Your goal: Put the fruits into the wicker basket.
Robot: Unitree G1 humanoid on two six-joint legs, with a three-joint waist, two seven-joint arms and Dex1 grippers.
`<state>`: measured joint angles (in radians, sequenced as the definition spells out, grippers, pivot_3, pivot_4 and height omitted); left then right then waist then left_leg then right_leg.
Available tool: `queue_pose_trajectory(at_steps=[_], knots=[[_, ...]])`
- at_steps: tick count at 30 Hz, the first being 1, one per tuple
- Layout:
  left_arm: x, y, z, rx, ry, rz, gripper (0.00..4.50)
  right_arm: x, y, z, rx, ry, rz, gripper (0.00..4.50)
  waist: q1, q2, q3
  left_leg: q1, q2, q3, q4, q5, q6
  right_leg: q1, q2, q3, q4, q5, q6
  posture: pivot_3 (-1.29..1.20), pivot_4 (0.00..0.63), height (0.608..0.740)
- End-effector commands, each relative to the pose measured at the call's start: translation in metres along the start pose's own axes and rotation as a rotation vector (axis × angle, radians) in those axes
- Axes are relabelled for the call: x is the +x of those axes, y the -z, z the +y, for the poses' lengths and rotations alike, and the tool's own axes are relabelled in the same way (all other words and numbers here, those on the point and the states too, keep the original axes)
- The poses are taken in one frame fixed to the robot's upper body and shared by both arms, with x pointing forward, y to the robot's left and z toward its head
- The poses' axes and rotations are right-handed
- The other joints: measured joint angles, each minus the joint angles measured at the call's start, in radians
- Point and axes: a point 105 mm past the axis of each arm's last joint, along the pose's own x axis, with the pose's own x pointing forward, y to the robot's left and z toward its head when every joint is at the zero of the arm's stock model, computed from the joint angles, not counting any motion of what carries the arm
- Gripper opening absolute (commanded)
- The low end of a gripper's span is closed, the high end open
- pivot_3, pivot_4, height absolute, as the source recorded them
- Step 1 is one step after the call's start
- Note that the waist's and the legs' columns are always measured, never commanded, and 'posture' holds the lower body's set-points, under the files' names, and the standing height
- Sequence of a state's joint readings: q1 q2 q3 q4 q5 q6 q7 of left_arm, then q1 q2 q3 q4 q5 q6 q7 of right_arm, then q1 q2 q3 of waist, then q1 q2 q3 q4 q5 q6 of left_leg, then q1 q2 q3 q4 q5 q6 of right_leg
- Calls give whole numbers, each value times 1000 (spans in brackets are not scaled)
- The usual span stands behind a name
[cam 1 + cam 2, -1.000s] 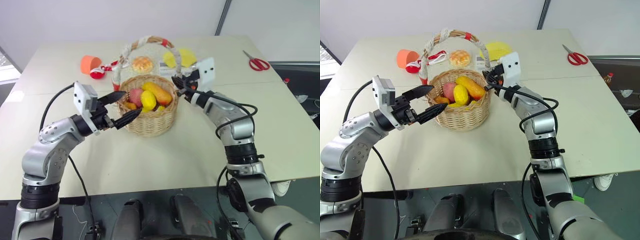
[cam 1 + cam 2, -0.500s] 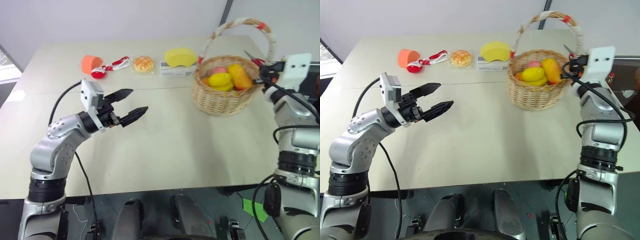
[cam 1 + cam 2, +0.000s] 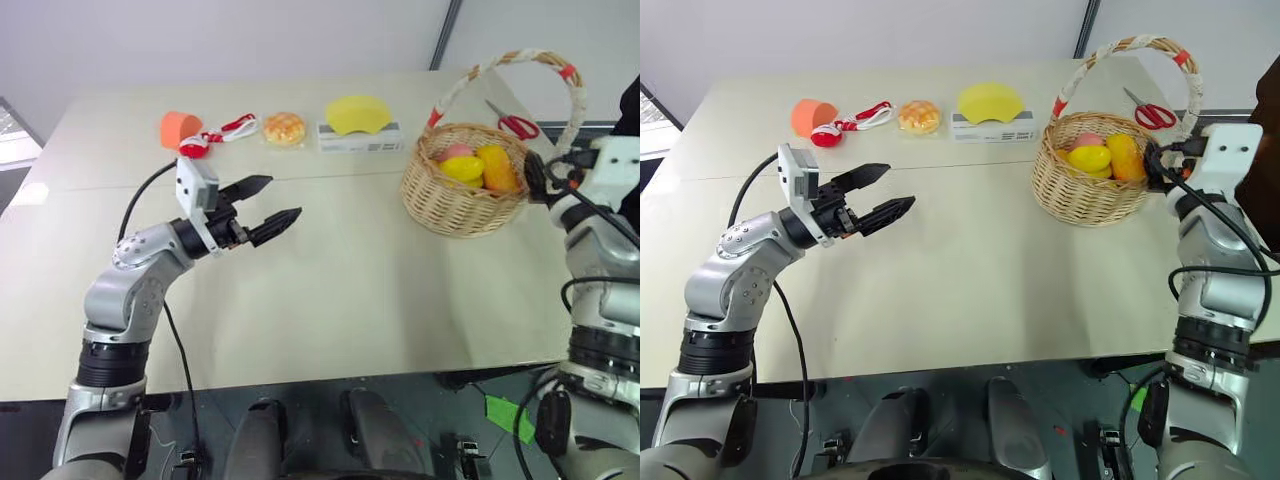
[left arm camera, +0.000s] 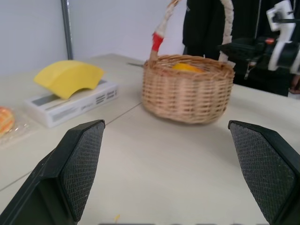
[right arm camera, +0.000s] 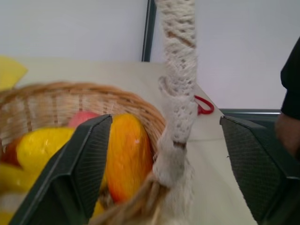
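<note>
The wicker basket (image 3: 465, 200) stands on the table's right side, its tall handle (image 3: 505, 62) wrapped in white and red. Inside lie the fruits: a yellow lemon-like oval (image 3: 463, 168), an orange oblong fruit (image 3: 497, 167) and a pink peach (image 3: 455, 151). My right gripper (image 3: 535, 180) is at the basket's right rim, open, with the foot of the handle (image 5: 180, 117) between its spread fingers and not touching them. My left gripper (image 3: 284, 197) hovers open and empty over the table's middle left, pointing toward the basket (image 4: 187, 89).
Along the far edge sit an orange cup (image 3: 180, 128), a red and white ribbon (image 3: 215, 135), a golden bun (image 3: 284, 128) and a yellow half-disc (image 3: 360, 113) on a white box (image 3: 360, 137). Red scissors (image 3: 515, 124) lie behind the basket. A person in dark clothes (image 3: 630, 100) stands at the right edge.
My right arm swung the basket from the table's middle to the right side, set it down and opened its fingers off the handle. The left gripper hardly moved.
</note>
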<state>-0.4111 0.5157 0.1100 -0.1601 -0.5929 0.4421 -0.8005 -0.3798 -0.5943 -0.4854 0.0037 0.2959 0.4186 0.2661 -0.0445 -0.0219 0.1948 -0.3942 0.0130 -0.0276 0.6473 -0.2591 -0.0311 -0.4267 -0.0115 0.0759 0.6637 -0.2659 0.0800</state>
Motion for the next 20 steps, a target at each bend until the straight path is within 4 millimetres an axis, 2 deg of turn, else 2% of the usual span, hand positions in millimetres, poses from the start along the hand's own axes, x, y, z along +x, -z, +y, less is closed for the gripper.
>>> queue_pose_trajectory(at_steps=[1,2,5,7,10,12,15,20], knots=[[-25,4,22,31,-139,18,4500,-21,-15,-14,-7,-50,-39,3932,1,0,0,0,0,0,0,0,0,0,0,0,0,0,0,0,150,740],[-29,7,26,28,-165,27,4500,-24,-14,-12,-4,-80,-32,3932,0,0,0,0,0,0,0,0,0,0,0,0,0,0,0,0,150,740],[-55,23,39,-2,-278,68,4500,-41,-7,35,-62,-360,3,3932,-6,1,0,2,0,1,0,0,0,0,1,1,0,0,0,0,150,740],[-67,29,44,-9,-323,85,4500,-49,-3,60,-69,-486,17,3932,-14,1,0,4,2,1,0,0,0,1,2,2,0,0,0,0,150,740],[-86,39,51,-26,-401,114,4500,-65,11,108,-80,-718,63,3932,-15,1,0,3,2,1,0,0,0,1,3,1,1,0,0,0,150,740],[-92,46,52,-33,-426,136,4500,-72,19,124,-88,-801,87,3932,-11,1,0,3,2,0,0,0,0,2,3,1,1,0,0,0,150,740],[-101,55,48,-38,-450,165,4500,-70,32,146,-105,-871,94,3932,-3,0,0,3,2,1,0,0,0,2,1,1,0,0,1,0,150,740],[-105,55,42,-48,-467,152,4500,-61,36,163,-78,-920,78,3932,3,0,0,2,2,1,1,0,0,2,-1,1,-1,0,1,0,150,740]])
